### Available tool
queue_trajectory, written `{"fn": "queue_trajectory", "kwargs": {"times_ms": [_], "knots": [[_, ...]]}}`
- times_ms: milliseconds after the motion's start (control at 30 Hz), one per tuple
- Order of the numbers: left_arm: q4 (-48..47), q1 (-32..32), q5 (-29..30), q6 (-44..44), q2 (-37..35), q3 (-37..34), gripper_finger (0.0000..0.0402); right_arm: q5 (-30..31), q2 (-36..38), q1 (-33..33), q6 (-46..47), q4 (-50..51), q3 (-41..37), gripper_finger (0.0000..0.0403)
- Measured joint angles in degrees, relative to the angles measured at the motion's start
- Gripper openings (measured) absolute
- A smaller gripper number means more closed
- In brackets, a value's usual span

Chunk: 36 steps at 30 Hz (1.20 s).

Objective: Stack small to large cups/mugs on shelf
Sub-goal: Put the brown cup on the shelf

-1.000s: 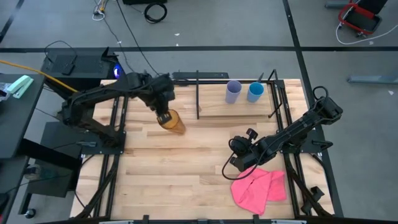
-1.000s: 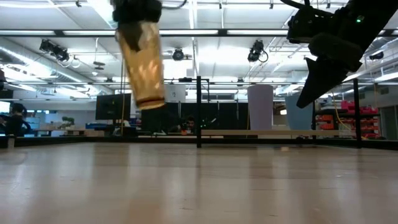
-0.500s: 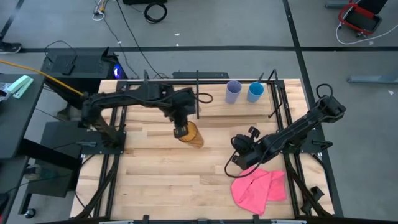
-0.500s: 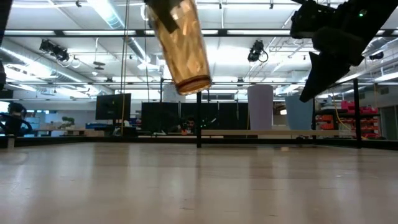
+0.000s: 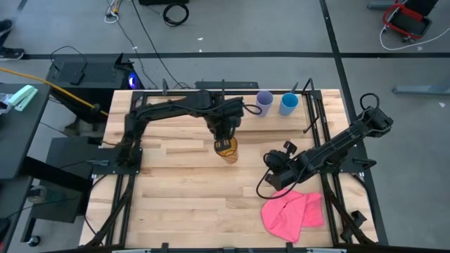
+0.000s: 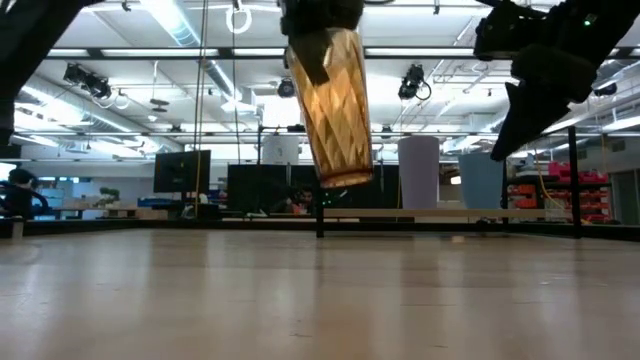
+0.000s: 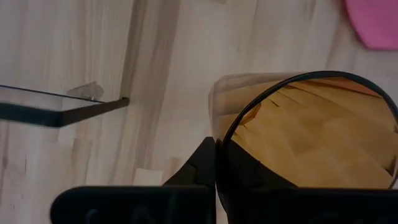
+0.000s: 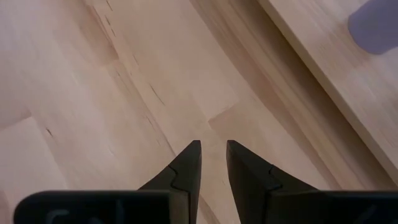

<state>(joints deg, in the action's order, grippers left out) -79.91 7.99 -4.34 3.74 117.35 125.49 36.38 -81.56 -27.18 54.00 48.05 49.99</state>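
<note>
My left gripper [image 5: 225,135] is shut on the tall amber ribbed tumbler [image 5: 226,147], which shows high above the tabletop in the low view [image 6: 335,110], just near of the shelf's left end. The lavender-blue cup [image 5: 264,102] and the short bright blue cup [image 5: 289,103] stand upright, side by side, on the shelf board [image 5: 242,124]. My right gripper [image 5: 271,179] hovers over the table's right part, narrowly open and empty, as the right wrist view [image 8: 212,144] shows. My left gripper holds the tumbler by its rim wall [image 7: 219,142], one finger [image 7: 200,165] outside and the other inside the mouth. The fingers come from above, pointing down. The tumbler hangs below them, mouth up and slightly tilted, its bottom end [image 6: 347,180] clear of the table.
A pink cloth [image 5: 292,211] lies at the table's near right, beside my right arm. The shelf's black upright post [image 6: 320,180] and thin rods [image 5: 309,112] stand around the board. Bare butcher-block tabletop [image 5: 176,190] stretches across the left and near parts.
My left gripper has carried the amber tumbler toward the table's right edge and slightly toward the near edge, from the left part to about the middle. The tumbler has stayed lifted clear and hanging below the fingers.
</note>
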Motion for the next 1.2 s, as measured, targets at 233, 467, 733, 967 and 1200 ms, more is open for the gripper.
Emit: {"fn": "queue_trajectory", "kwargs": {"times_ms": [233, 467, 733, 967, 1200], "knots": [[0.01, 0.55, -0.20, -1.26, 4.25, 1.68, 0.0012, 0.00, 0.00, 0.00, 0.02, 0.18, -0.56, 0.0084], [0.15, 0.85, -0.46, -1.46, 6.12, 1.70, 0.0012, 0.00, 0.00, 0.00, 0.44, 0.14, -0.59, 0.0084], [-0.54, 0.90, -0.46, -1.56, 8.70, 1.66, 0.0012, 0.00, -0.02, 0.00, 0.46, 0.03, -0.61, 0.0084], [0.41, 0.96, -0.44, -1.63, 9.65, 1.62, 0.0012, 0.00, -0.02, 0.00, 0.48, -0.06, -0.63, 0.0084], [0.36, 1.22, -0.44, -2.09, 9.76, 1.62, 0.0032, 0.02, -0.02, 0.00, 0.50, -0.13, -0.63, 0.0084]]}}
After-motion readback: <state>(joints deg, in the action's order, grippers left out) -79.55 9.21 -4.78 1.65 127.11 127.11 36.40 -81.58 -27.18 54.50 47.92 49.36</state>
